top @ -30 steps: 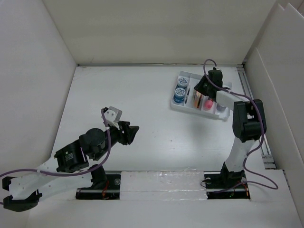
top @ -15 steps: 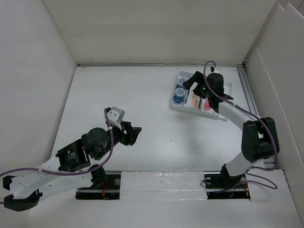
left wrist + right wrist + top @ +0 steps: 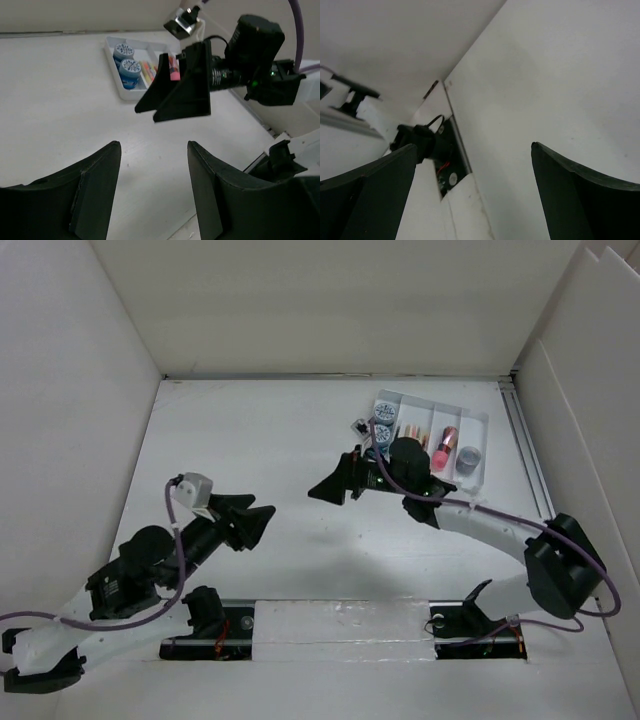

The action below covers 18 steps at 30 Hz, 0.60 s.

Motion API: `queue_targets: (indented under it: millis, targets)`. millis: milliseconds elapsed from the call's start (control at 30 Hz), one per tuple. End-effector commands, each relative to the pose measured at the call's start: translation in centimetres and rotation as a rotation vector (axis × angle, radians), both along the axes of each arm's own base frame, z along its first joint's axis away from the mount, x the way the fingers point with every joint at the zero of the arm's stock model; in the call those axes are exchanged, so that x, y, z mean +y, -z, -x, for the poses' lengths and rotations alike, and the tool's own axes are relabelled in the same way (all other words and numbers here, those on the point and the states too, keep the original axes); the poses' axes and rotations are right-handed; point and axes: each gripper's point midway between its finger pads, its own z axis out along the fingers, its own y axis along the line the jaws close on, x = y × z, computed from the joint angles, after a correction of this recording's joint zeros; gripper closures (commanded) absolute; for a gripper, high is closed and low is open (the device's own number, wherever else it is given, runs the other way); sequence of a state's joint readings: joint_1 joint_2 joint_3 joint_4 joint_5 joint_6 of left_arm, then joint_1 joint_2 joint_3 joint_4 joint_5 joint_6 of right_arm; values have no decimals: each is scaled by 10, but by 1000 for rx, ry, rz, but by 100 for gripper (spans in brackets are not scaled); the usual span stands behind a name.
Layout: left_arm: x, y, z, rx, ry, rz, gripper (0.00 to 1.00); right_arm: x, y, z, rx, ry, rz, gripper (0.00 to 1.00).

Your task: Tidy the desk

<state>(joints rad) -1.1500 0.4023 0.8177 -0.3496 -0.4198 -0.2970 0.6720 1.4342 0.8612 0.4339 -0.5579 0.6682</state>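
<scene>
From above, the white surface (image 3: 250, 430) fills the floor of a white-walled enclosure. The left gripper (image 3: 258, 525) hangs over its near-left part, jaws partly apart with nothing between them. The right gripper (image 3: 330, 485) is near the middle, pointing left, jaws spread wide and empty. A compartment tray (image 3: 432, 404) sits far right on the surface, holding two blue-and-white tubs (image 3: 381, 435), thin sticks, a pink tube (image 3: 445, 446) and a small grey cap (image 3: 469, 455). The right arm crosses the tray's near-left corner and hides it.

In the left wrist view, the left gripper (image 3: 152, 190) frames bare surface (image 3: 60, 100). The right gripper (image 3: 150, 111) hovers ahead, blocking the right half of the tray (image 3: 111, 55); the tubs (image 3: 130, 67) are visible.

In the right wrist view, the right gripper (image 3: 470, 200) shows only its two dark fingers, cut off at the lower corners, with surface (image 3: 530, 75) between them. A black mount with wires (image 3: 427, 145) sits at the surface's edge; what it belongs to is unclear.
</scene>
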Motion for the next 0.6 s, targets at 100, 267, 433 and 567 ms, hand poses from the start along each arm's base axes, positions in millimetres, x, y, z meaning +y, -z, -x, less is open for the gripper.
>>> queue_targets:
  millis: [100, 267, 433, 567]
  targets:
    - [35, -41, 9, -97, -35, 229, 48, -10, -103, 81, -314, -169, -126, 0]
    - [59, -54, 16, -135, -59, 342, 47, -52, -182, 127, -463, 32, -209, 0]
    - [61, -57, 18, -151, -52, 360, 47, -113, -216, 139, -513, 236, -355, 0]
    - [50, -53, 18, -141, -26, 318, 48, -137, -214, 132, -501, 347, -382, 0]
